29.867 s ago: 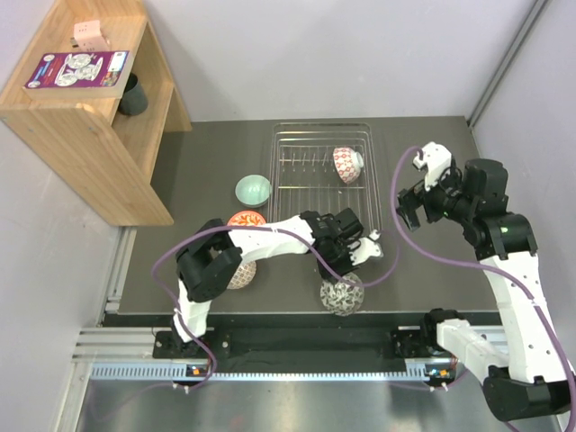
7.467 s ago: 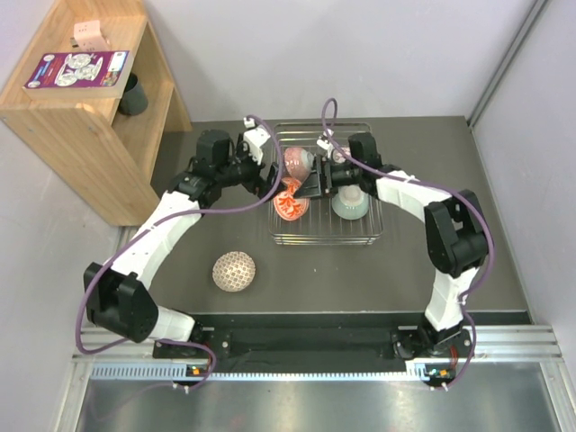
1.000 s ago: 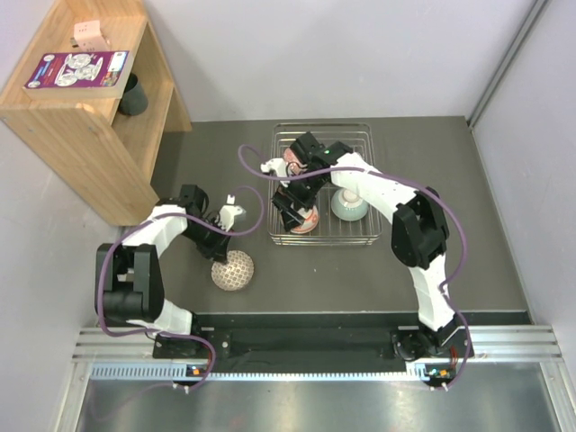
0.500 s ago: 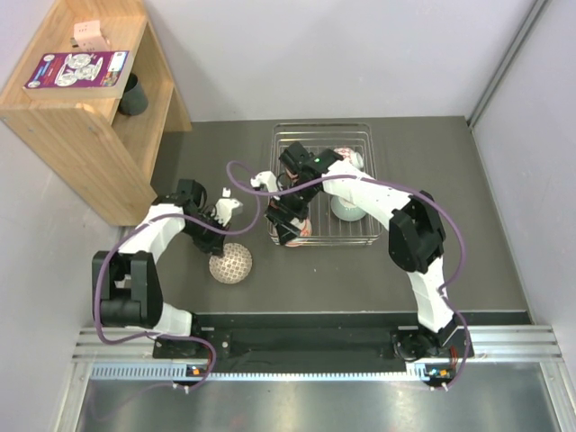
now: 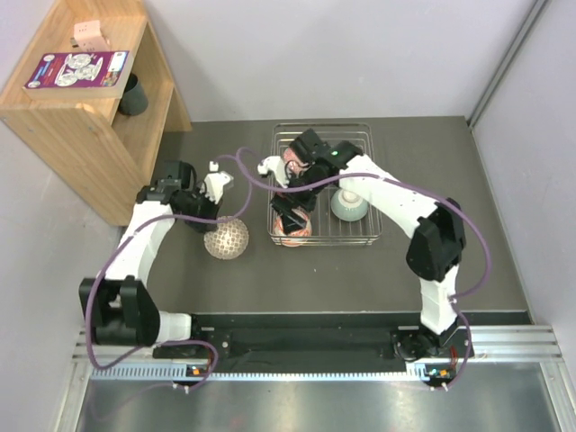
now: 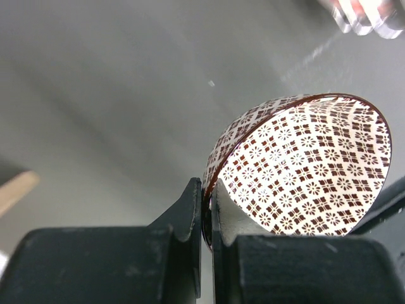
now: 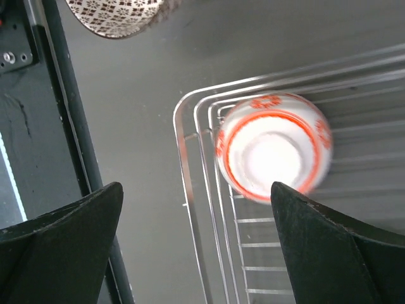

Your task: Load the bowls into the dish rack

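My left gripper (image 6: 207, 197) is shut on the rim of the beige-brown mesh bowl (image 6: 304, 171), one finger inside and one outside. In the top view this bowl (image 5: 226, 239) hangs at the left gripper (image 5: 219, 219), left of the dish rack (image 5: 369, 236). The red-orange floral bowl (image 7: 273, 147) lies bottom up in the rack's near left corner (image 7: 190, 190), looking blurred. My right gripper (image 7: 195, 190) is wide open above it, holding nothing. In the top view the right gripper (image 5: 288, 210) hovers over that floral bowl (image 5: 294, 229). A mint green bowl (image 5: 348, 205) sits in the rack, and another patterned bowl (image 5: 292, 163) shows behind the arm.
A wooden shelf (image 5: 85, 99) stands at the far left with a dark cup (image 5: 132, 95) inside and a booklet (image 5: 76, 68) on top. The arms' black base rail (image 5: 306, 342) runs along the near edge. Grey walls close the far side and the right.
The left arm has carried the mesh bowl away from the near edge, toward the rack's left side. The right gripper is still wide open and stays over the floral bowl.
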Available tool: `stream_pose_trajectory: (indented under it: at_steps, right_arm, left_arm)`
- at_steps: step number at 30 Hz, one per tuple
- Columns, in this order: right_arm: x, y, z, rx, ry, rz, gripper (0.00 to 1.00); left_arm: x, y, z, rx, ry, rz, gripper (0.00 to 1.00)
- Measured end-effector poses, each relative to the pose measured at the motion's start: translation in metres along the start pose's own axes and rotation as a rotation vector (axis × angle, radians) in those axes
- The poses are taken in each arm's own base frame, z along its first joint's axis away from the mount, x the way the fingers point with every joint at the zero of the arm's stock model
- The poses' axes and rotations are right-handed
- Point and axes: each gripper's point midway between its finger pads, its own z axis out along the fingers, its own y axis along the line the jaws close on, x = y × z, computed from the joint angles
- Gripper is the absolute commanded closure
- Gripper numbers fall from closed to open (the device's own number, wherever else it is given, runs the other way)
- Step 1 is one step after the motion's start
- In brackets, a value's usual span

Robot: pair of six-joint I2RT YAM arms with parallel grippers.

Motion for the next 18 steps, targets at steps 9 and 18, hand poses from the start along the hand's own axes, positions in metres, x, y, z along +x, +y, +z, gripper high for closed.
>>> stream_pose_trajectory:
  at_steps: [9, 18]
  right_arm:
    - [-0.020, -0.036, -0.076, 0.107, -0.219, 0.106, 0.00]
    - [-0.026, -0.015, -0.075, -0.103, -0.329, 0.174, 0.00]
  left_arm:
    - [-0.062, -0.010, -0.077, -0.093, -0.271, 0.062, 1.00]
    - [-0.113, -0.048, -0.116, 0.017, -0.562, 0.105, 1.00]
